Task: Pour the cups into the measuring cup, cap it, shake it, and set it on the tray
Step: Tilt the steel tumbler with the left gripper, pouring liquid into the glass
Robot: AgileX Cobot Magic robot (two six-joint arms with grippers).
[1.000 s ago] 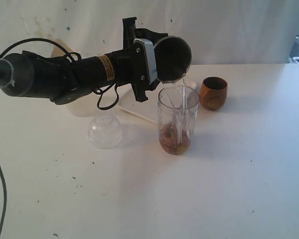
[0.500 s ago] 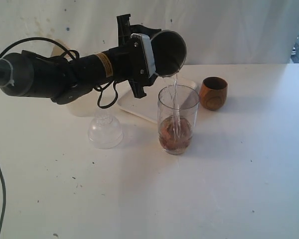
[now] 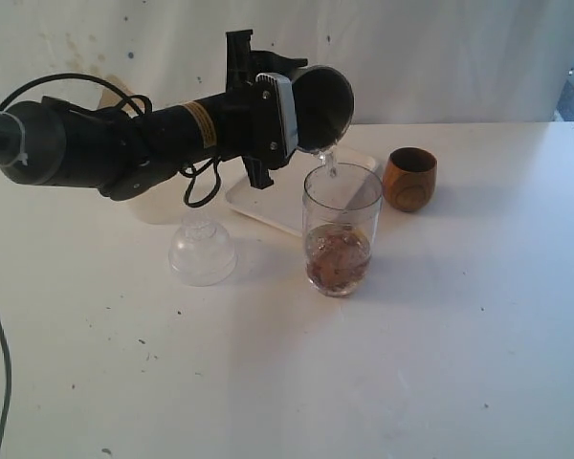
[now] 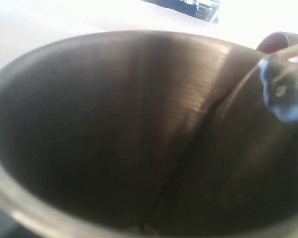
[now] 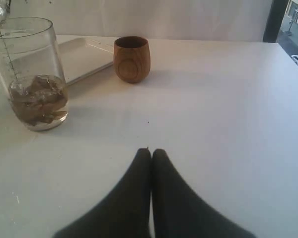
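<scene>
My left gripper (image 3: 289,113) is shut on the grey steel tumbler (image 3: 323,105), held tipped on its side with its lip just above the measuring cup (image 3: 342,229). A last trickle falls from the lip. The measuring cup holds brownish pieces in clear liquid (image 5: 38,101). In the left wrist view the tumbler's dark inside (image 4: 139,124) fills the picture and hides the jaws. The wooden cup (image 3: 409,178) stands upright to the right of the measuring cup. The clear dome cap (image 3: 202,251) rests on the table to its left. My right gripper (image 5: 151,151) is shut on nothing, low over the bare table.
The white tray (image 3: 268,196) lies flat behind the measuring cup, under my left arm. A frosted whitish tub (image 3: 155,206) stands at the back left, partly hidden by the arm. A black cable (image 3: 2,363) hangs down the left edge.
The stream from the steel tumbler has thinned to a trickle and the liquid in the measuring cup has risen. The tumbler has shifted slightly left and up.
</scene>
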